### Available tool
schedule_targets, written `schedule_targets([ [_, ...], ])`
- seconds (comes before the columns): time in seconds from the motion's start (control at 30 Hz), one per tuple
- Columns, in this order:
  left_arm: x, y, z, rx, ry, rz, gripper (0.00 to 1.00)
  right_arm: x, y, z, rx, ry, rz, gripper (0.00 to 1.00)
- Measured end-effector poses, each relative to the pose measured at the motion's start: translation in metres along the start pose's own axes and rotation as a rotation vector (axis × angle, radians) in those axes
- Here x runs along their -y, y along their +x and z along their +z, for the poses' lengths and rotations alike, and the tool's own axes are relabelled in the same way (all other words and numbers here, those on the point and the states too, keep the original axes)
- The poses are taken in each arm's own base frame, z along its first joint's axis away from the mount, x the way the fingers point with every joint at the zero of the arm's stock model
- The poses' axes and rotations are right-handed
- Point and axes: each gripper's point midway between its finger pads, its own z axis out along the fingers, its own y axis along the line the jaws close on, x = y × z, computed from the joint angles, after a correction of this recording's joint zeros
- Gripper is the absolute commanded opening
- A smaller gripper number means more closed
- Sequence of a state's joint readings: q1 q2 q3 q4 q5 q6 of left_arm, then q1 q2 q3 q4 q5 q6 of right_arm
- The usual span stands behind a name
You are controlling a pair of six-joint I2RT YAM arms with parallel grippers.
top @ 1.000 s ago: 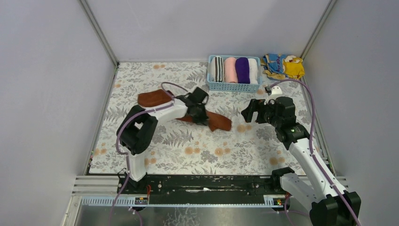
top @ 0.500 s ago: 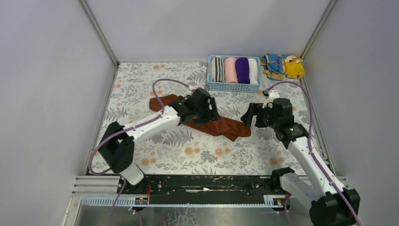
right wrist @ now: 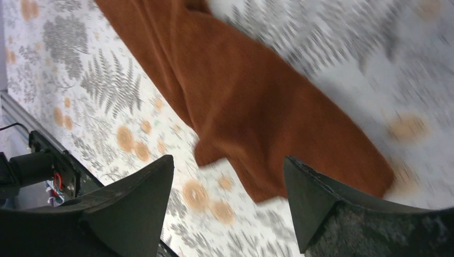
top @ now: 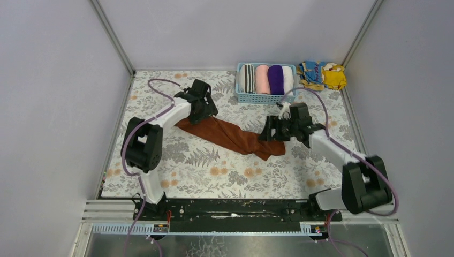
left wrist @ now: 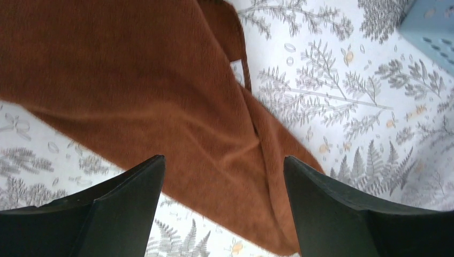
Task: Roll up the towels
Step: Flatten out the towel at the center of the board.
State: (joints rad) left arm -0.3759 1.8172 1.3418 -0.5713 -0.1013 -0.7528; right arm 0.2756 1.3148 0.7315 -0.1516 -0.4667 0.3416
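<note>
The brown towel is lying bunched in a diagonal strip mid-table, so the step in hand looks like spreading it flat. Next, each gripper needs to pinch a corner. Both arms are reaching over its ends, with the left gripper and right gripper gaping and holding nothing. The purple towel is sitting rolled by the far edge.
</note>
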Motion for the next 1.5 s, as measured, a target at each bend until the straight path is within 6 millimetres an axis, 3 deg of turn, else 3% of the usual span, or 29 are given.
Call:
schedule_targets([
  [0.1, 0.0, -0.009, 0.018, -0.004, -0.021, -0.004, 0.8, -0.022, -0.022, 0.033, -0.012, -0.047, -0.061, 0.8],
  [0.2, -0.005, -0.009, 0.035, -0.021, -0.05, -0.004, 0.75, -0.039, -0.028, 0.062, -0.02, -0.091, -0.109, 0.79],
  [0.3, -0.014, -0.003, 0.052, -0.051, -0.083, 0.001, 0.62, -0.047, -0.026, 0.091, -0.051, -0.105, -0.132, 0.75],
  [0.37, -0.021, 0.001, 0.06, -0.069, -0.099, 0.004, 0.48, -0.046, -0.025, 0.111, -0.068, -0.094, -0.141, 0.69],
  [0.43, -0.023, -0.001, 0.06, -0.07, -0.096, -0.002, 0.35, -0.043, -0.022, 0.126, -0.088, -0.082, -0.147, 0.58],
  [0.53, -0.026, -0.001, 0.062, -0.076, -0.083, -0.009, 0.17, -0.037, -0.02, 0.142, -0.107, -0.061, -0.16, 0.25],
  [0.6, -0.025, -0.003, 0.061, -0.079, -0.068, -0.013, 0.08, -0.034, -0.023, 0.147, -0.109, -0.049, -0.176, 0.12],
  [0.67, -0.024, -0.006, 0.058, -0.079, -0.055, -0.01, 0.04, -0.033, -0.031, 0.147, -0.102, -0.025, -0.198, 0.0],
  [0.77, -0.025, -0.016, 0.05, -0.063, -0.04, -0.014, 0.03, -0.032, -0.051, 0.142, -0.071, 0.027, -0.259, 0.0],
  [0.87, -0.019, -0.035, 0.031, -0.022, 0.0, -0.027, 0.05, -0.033, -0.075, 0.124, -0.028, 0.092, -0.33, 0.0],
  [1.0, 0.006, -0.06, -0.032, 0.092, 0.149, -0.038, 0.13, -0.061, -0.104, 0.071, 0.068, 0.093, -0.416, 0.04],
  [1.07, 0.011, -0.062, -0.069, 0.157, 0.235, -0.053, 0.16, -0.084, -0.116, 0.038, 0.135, 0.056, -0.452, 0.07],
  [1.13, 0.008, -0.055, -0.1, 0.218, 0.313, -0.083, 0.27, -0.111, -0.118, 0.007, 0.196, -0.005, -0.49, 0.13],
  [1.2, -0.009, -0.034, -0.115, 0.248, 0.357, -0.127, 0.35, -0.134, -0.103, -0.014, 0.213, -0.078, -0.527, 0.23],
  [1.3, -0.058, 0.023, -0.099, 0.195, 0.313, -0.2, 0.51, -0.149, -0.05, -0.018, 0.124, -0.17, -0.555, 0.36],
  [1.4, -0.105, 0.083, -0.073, 0.085, 0.21, -0.244, 0.63, -0.13, 0.016, -0.005, -0.059, -0.191, -0.527, 0.47],
  [1.5, -0.129, 0.112, -0.074, 0.031, 0.157, -0.256, 0.71, -0.099, 0.063, -0.002, -0.207, -0.14, -0.467, 0.57],
])
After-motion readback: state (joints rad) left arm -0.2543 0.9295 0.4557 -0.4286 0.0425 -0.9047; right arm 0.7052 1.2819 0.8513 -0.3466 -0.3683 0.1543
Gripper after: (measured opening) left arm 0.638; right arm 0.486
